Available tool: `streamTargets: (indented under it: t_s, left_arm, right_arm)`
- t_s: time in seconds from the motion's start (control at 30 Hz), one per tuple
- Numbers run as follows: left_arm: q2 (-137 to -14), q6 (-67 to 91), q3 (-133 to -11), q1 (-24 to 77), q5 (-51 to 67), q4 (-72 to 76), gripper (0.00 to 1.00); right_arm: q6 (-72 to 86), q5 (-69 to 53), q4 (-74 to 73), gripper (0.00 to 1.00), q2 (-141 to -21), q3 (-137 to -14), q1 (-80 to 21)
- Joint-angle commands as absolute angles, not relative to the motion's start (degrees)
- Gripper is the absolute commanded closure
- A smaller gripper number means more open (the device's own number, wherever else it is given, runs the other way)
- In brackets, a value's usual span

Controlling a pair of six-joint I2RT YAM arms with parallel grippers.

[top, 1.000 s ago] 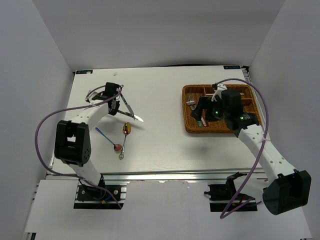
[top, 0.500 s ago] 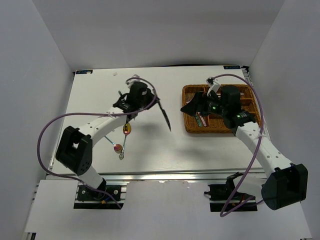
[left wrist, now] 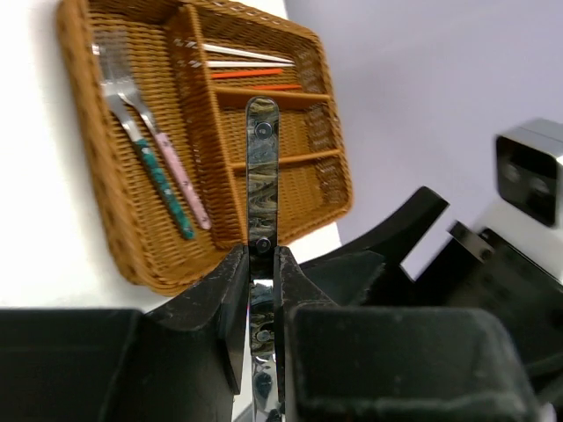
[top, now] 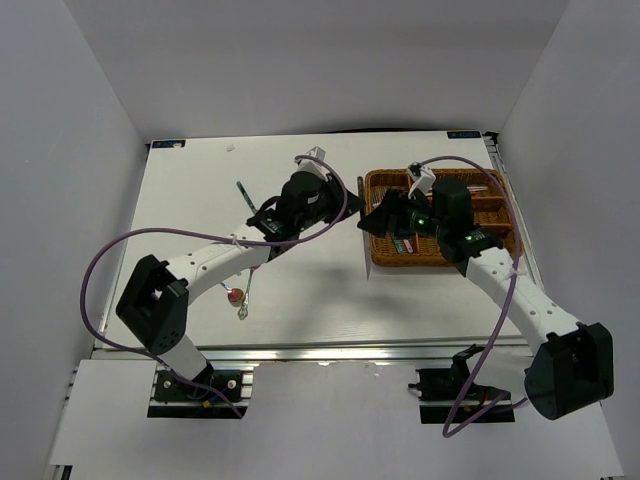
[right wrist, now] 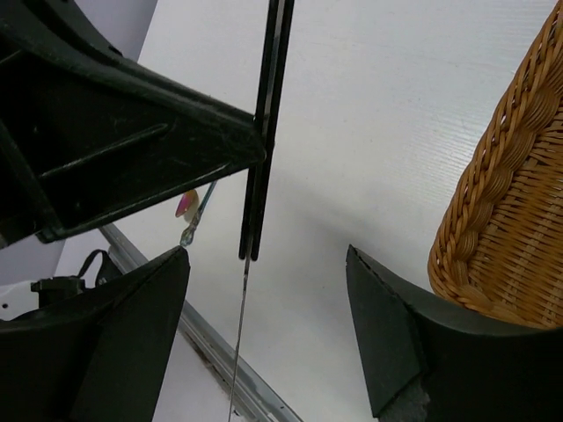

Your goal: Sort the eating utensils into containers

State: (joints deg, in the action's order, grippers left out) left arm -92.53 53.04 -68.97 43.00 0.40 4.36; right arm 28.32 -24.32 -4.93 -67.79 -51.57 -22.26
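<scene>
A knife (left wrist: 262, 167) with a marbled handle is clamped in the left gripper (left wrist: 261, 264), just left of the wicker tray (left wrist: 98, 176). The right gripper (right wrist: 264, 281) is held spread wide at the tray's left edge.

- We saw a white table (top: 310, 300) under everything.
- Plain grey walls (top: 300, 60) closed it in on three sides.
- A metal rail (top: 330, 350) ran along its near edge.
- A small label (top: 465, 134) lay at its far right corner, a tag (top: 168, 144) at its far left.
</scene>
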Motion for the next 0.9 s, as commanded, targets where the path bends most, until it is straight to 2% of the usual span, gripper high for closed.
streamTargets:
  t_s: [0.0,0.07,0.1,0.2,0.23,0.33,0.37,0.43,0.5,0.53,0.63,0.73,0.77,0.87]
  left_arm:
    - [-91.5,53.7,-70.7,43.5,3.8,8.3,1.0]
    - [-91.3,54.1,-70.3,43.8,4.3,9.8,1.0]
    - [-91.4,54.1,-70.5,43.8,4.4,9.8,1.0]
    - [-91.9,53.9,-71.5,43.8,4.7,9.2,1.0]
    - [-92.2,53.7,-71.9,43.8,4.9,8.8,1.0]
    - [-93.4,53.4,-73.1,43.9,5.3,8.5,1.0]
    - [-94.0,53.0,-73.5,43.9,5.4,8.3,1.0]
    - [-94.7,52.6,-75.1,43.9,5.4,7.1,0.96]
    - [-95.4,51.0,-77.9,43.8,4.6,5.2,0.84]
    - [-95.5,50.1,-79.2,43.9,2.6,2.0,0.54]
    - [-95.5,47.0,-85.2,43.8,-4.9,-9.8,0.02]
    - [-95.6,45.6,-92.7,43.0,-18.9,-24.0,0.02]
    - [-95.5,47.3,-93.9,42.5,-26.8,-27.6,0.02]
    - [-93.0,49.5,-93.1,40.0,-29.5,-33.0,0.02]
  right_arm:
    - [28.2,-23.5,-1.4,0.25,-68.2,-51.7,-22.5]
    - [28.0,-24.0,-1.1,0.33,-69.1,-51.7,-22.5]
    - [28.1,-24.9,-1.0,0.45,-69.2,-51.5,-22.5]
    - [28.7,-25.8,1.8,0.67,-69.0,-50.4,-22.5]
    - [29.3,-26.4,2.5,0.79,-68.8,-50.0,-22.5]
    - [30.2,-28.5,4.9,0.9,-68.5,-49.3,-22.5]
    - [30.5,-28.8,5.7,0.99,-68.6,-49.3,-22.5]
    - [31.2,-28.6,5.7,1.0,-68.8,-49.5,-22.5]
    - [31.5,-26.4,4.9,1.0,-68.9,-49.7,-22.3]
    - [31.6,-25.3,4.2,1.0,-68.7,-49.8,-22.2]
    - [33.4,-21.8,1.9,1.0,-68.1,-49.4,-19.3]
    - [37.1,-16.3,-1.7,1.0,-66.9,-47.6,-13.7]
    - [39.3,-14.4,-2.2,1.0,-66.4,-46.9,-11.9]
    - [42.8,-5.6,-1.2,1.0,-65.0,-43.7,-6.2]
